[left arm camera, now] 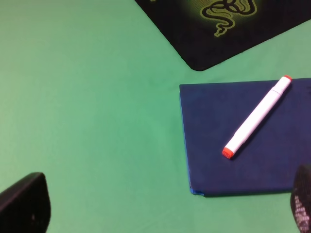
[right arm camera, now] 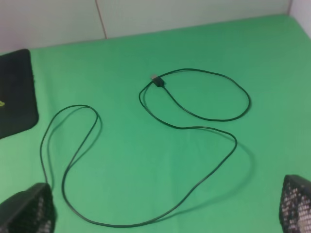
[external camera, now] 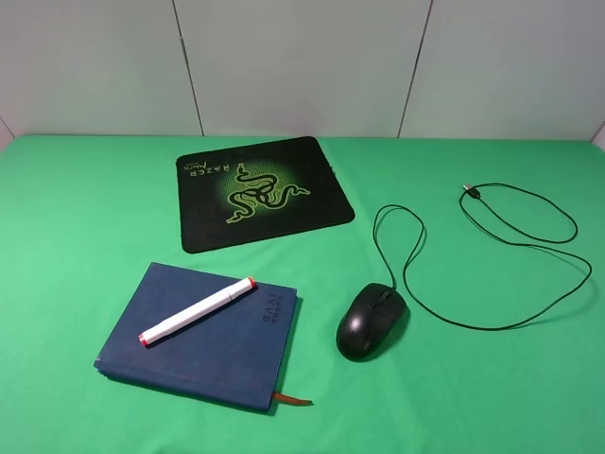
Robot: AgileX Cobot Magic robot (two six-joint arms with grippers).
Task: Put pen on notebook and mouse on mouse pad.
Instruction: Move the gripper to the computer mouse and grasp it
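Observation:
The white pen with orange-red tips lies diagonally on the dark blue notebook at the front left. To the notebook's right, the black mouse sits on the green cloth, off the black mouse pad, which lies further back. Neither arm shows in the exterior view. My left gripper stands open over bare cloth beside the notebook and pen. My right gripper is open above the mouse's cable; the mouse itself is out of that view.
The thin black cable loops widely over the right of the green table and ends in a USB plug. An orange-brown ribbon pokes out of the notebook's front edge. A pale wall stands behind the table.

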